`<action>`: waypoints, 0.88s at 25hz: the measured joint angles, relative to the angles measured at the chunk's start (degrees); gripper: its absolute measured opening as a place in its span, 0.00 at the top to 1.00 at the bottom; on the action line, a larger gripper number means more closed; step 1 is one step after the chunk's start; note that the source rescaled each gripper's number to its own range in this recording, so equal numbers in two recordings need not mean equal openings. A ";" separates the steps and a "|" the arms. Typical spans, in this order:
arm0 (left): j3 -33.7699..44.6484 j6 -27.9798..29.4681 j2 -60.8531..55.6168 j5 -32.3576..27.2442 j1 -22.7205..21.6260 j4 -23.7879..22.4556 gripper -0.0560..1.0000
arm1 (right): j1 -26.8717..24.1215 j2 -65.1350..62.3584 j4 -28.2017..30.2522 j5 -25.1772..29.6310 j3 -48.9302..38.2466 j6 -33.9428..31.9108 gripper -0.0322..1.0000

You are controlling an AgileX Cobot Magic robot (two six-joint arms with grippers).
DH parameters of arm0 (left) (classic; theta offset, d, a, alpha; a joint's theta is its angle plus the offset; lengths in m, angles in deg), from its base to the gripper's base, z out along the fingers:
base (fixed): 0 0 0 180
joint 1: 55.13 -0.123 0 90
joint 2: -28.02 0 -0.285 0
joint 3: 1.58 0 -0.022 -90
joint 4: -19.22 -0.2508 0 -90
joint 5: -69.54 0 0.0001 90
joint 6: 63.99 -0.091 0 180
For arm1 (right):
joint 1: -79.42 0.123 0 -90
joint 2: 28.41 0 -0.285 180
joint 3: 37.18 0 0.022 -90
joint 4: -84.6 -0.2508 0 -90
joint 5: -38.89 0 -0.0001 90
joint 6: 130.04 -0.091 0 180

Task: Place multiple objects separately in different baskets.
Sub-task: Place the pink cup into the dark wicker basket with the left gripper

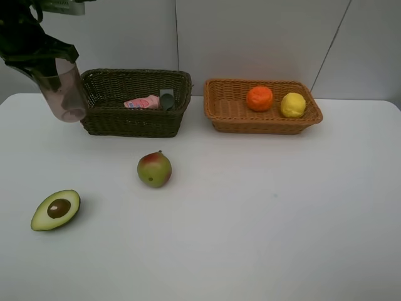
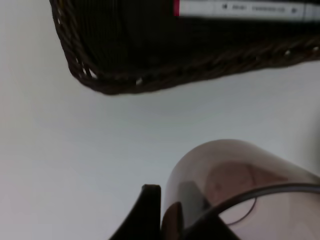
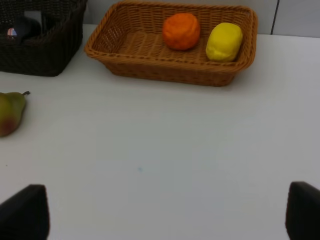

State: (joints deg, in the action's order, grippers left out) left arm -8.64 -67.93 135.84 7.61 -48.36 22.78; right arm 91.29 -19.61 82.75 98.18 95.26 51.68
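The translucent mauve plastic cup is gripped at its rim by the left tool, mouth up and tilted, just outside the left end of the dark brown-green woven wicker basket. In the left wrist view 1 finger of that tool sits outside the cup wall and the other shows through it from inside, so the tool is clenched on the cup. The cup's base is clear of the white tabletop.

Inside the dark basket lie a small pink bottle, a black pump bottle just beside it, and a white marker with a pink cap that shows along 1 wall in the left wrist view.

In front of the dark basket, on the tabletop, stands a red-green pear-like fruit. Further forward and off past the basket's left end lies a halved avocado, cut face and brown pit up.

To the right of the dark basket, near it but apart, sits the shallower orange-tan woven wicker basket, holding a round orange and a yellow lemon close together.

The right tool is released, its 2 fingertips spread wide over bare tabletop, well forward of the dark basket
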 joint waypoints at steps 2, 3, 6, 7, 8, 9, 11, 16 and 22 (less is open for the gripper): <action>-3.60 -1.06 0.00 -0.54 0.00 0.06 0.95 | 0.00 0.00 0.00 0.00 0.00 0.00 0.00; -4.97 -1.49 0.13 -0.57 0.00 0.06 0.95 | 0.00 0.00 0.00 0.00 0.00 0.00 0.00; -9.09 -2.70 1.36 0.27 0.00 0.12 0.95 | 0.00 0.00 0.00 0.00 0.00 0.00 0.00; -10.17 -2.98 1.94 1.36 0.00 0.12 0.95 | 0.00 0.00 0.00 0.00 0.00 0.00 0.00; -11.03 -3.49 2.67 2.85 0.00 0.12 0.95 | 0.00 0.00 0.00 0.00 0.00 0.00 0.00; -11.62 -4.01 3.41 4.67 0.00 0.12 0.95 | 0.00 0.00 0.00 0.00 0.00 0.00 0.00; -12.11 -4.87 4.85 8.32 0.00 0.12 0.95 | 0.00 0.00 0.00 0.00 0.00 0.00 0.00; -12.21 -6.89 8.98 16.89 0.00 0.12 0.95 | 0.00 0.00 0.00 0.00 0.00 0.00 0.00; -12.21 -8.21 14.88 21.58 0.00 0.12 0.95 | 0.00 0.00 0.00 0.00 0.00 0.00 0.00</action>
State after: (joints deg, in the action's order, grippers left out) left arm -20.85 -76.14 150.71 29.19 -48.36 22.89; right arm 91.29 -19.61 82.75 98.18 95.26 51.68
